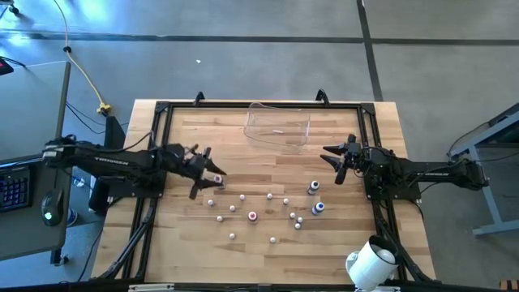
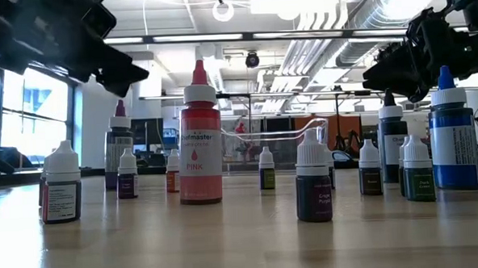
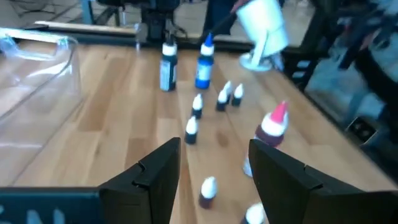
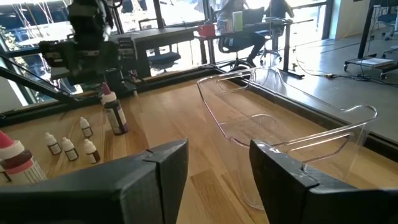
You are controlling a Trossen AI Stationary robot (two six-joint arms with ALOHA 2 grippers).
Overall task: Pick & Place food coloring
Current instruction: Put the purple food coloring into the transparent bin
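**Small bottles, narrow bodies: grip low on the body, not the cap**

Nearest the table-level camera stand two small white-capped bottles (image 2: 313, 183), and just behind them a taller pink bottle (image 2: 199, 136) with a red pointed tip, all upright on the wooden table (image 1: 268, 247). Around them the rest of the food coloring (image 1: 268, 212) is scattered, some bottles close together, across the middle and right of the table; two taller bottles, one of them blue (image 1: 318, 208), stand toward the right arm's side. The clear plastic tub (image 1: 278, 128) sits at the far edge, well apart from the bottles, and appears empty.

Neither tool holds anything. The left gripper (image 1: 208, 175) hangs over the left edge of the scatter with its fingers apart, small white-capped bottles (image 3: 208, 190) just ahead of them. The right gripper (image 1: 338, 161) waits between the tub and the tall bottles, its fingers likewise apart.

These bottles look light, stiff plastic, and smooth enough to slip. Being narrow and tall for their base, the little ones would likely tip at a sideways nudge. The safest hold is probably across the body below the cap, approached from straight above, with fingers squared to the bottle so it does not squirt out. The tapered caps offer poor purchase.
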